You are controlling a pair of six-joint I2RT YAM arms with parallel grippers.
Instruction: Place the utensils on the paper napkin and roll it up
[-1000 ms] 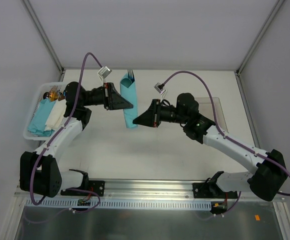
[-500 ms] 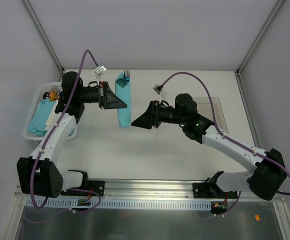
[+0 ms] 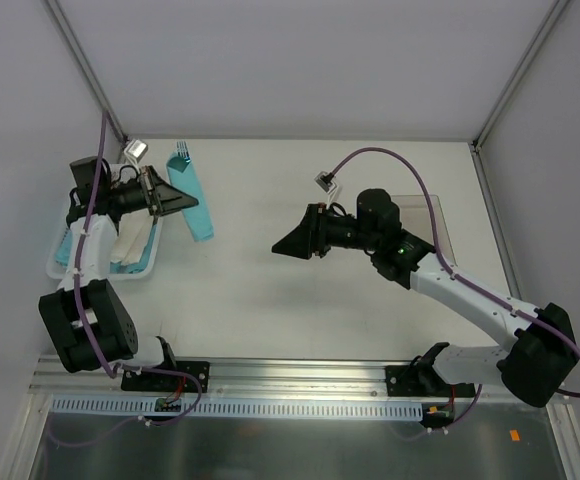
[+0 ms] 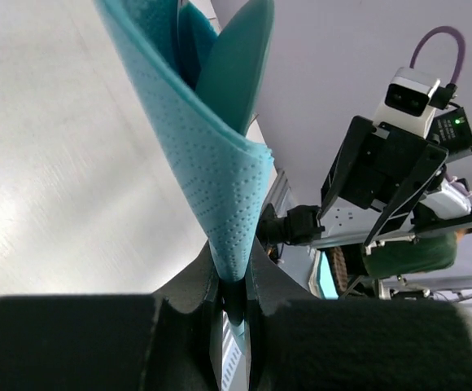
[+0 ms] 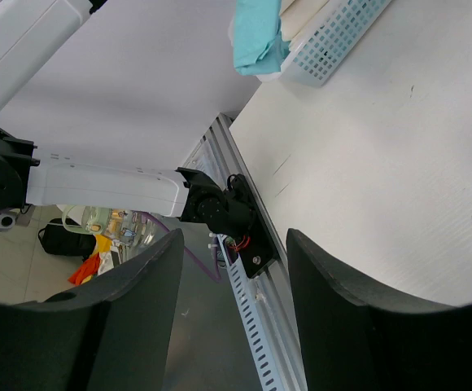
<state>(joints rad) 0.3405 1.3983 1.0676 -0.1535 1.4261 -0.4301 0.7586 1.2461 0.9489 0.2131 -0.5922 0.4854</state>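
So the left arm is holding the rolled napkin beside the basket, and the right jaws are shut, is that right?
Almost: the right jaws are open, as the right wrist view shows. The left jaws do hold the napkin beside the basket.

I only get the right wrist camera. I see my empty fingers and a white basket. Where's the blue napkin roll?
Observer: The left fingers are pinching the rolled napkin around its middle.
Operator: Is a fork inside?
Observer: Yes, fork tines stick out of its far end in the top view.
Operator: Is it near the basket?
Observer: Right beside the white basket, on the side facing the table's middle.
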